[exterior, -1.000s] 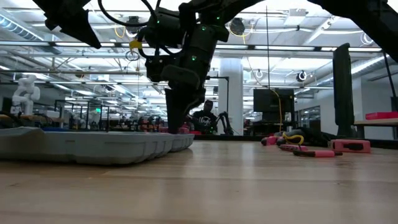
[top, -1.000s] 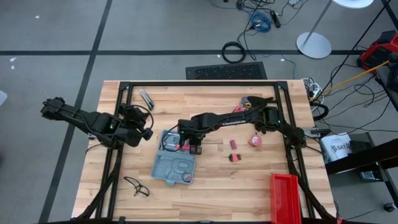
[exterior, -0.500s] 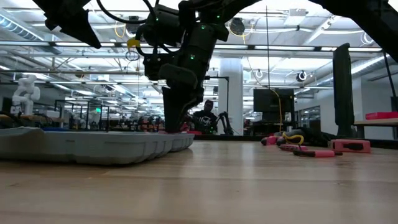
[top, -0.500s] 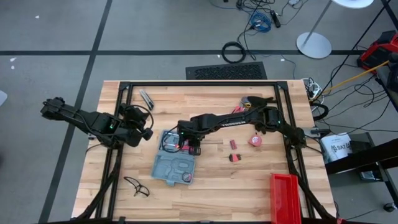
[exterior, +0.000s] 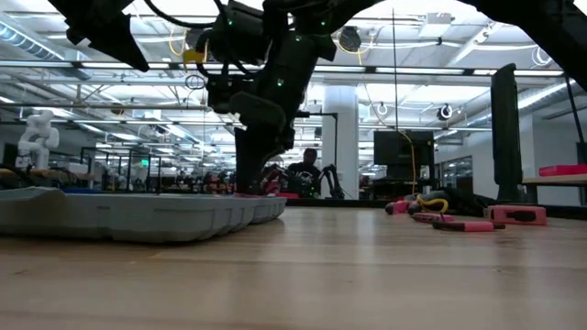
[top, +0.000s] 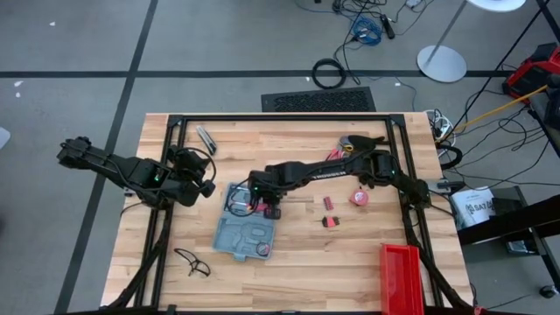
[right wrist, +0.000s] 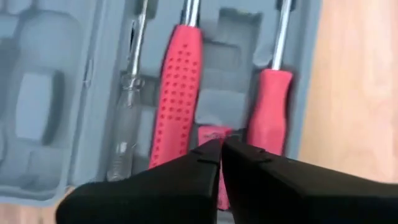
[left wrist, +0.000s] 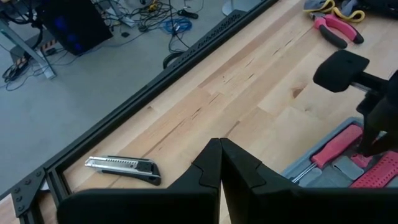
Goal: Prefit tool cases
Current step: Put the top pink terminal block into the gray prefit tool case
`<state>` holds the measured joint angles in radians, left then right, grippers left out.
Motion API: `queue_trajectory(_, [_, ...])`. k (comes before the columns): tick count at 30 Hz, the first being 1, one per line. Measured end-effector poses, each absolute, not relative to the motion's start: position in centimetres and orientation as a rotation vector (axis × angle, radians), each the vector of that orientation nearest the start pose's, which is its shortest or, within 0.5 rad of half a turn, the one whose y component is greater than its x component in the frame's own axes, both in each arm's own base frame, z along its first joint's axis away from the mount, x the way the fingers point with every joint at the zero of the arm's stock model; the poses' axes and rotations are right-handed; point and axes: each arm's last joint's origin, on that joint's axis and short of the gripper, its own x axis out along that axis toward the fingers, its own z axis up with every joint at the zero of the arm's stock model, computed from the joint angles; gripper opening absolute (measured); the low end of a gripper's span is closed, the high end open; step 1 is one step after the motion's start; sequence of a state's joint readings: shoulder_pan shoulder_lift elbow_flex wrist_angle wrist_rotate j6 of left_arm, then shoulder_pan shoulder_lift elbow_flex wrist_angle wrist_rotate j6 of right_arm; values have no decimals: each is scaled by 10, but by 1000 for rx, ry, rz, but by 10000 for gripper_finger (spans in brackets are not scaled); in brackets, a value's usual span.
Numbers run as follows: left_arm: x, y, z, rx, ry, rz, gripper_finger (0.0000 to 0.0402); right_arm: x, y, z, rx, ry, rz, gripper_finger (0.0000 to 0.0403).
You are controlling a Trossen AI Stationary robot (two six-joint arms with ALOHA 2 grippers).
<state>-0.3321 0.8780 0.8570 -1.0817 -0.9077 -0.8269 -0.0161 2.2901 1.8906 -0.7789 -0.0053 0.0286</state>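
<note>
The blue-grey tool case [top: 245, 232] lies open and flat on the wooden table, its grey tray [right wrist: 62, 93] facing up. Red-handled tools [right wrist: 176, 93] and a clear-handled screwdriver [right wrist: 126, 124] rest in the tray's moulded slots. My right gripper [right wrist: 221, 149] is shut and points steeply down over the tray's far part [top: 261, 208], its tips just above a small red piece [right wrist: 212, 132]. My left gripper [left wrist: 220, 149] is shut and hangs above the table left of the case [top: 208, 185], holding nothing. My right gripper's shut fingertips come from above at the small red piece [right wrist: 212, 132], which lies between two red handles in the tray. The fingers themselves hide the spot, so I cannot tell whether they touch it.
A utility knife [top: 206, 138] lies at the far left. Pliers [top: 354, 143], two small red parts [top: 329, 202], [top: 331, 221] and a pink tape measure [top: 359, 198] lie right of the case. A red bin [top: 401, 278] stands near right, and glasses [top: 192, 261] lie near left.
My right gripper has leaned slightly toward the table's left over the case's tray. The case and the left arm have kept still.
</note>
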Motion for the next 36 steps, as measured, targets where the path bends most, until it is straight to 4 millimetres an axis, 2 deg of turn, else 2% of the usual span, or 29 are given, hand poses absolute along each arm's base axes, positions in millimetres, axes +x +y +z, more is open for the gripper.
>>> queue_trajectory(8, [136,-23,285,-103,613,821,10,475,-8,162,49,1194,-41,1])
queue_trajectory(18, [136,-23,285,-106,612,822,10,480,-8,179,38,1151,-32,0])
queue_trajectory(30, [136,-23,285,-106,612,822,10,476,-8,156,64,1154,-42,0])
queue_trajectory(36, [136,-23,285,-107,612,822,10,476,-9,152,89,1161,-28,0])
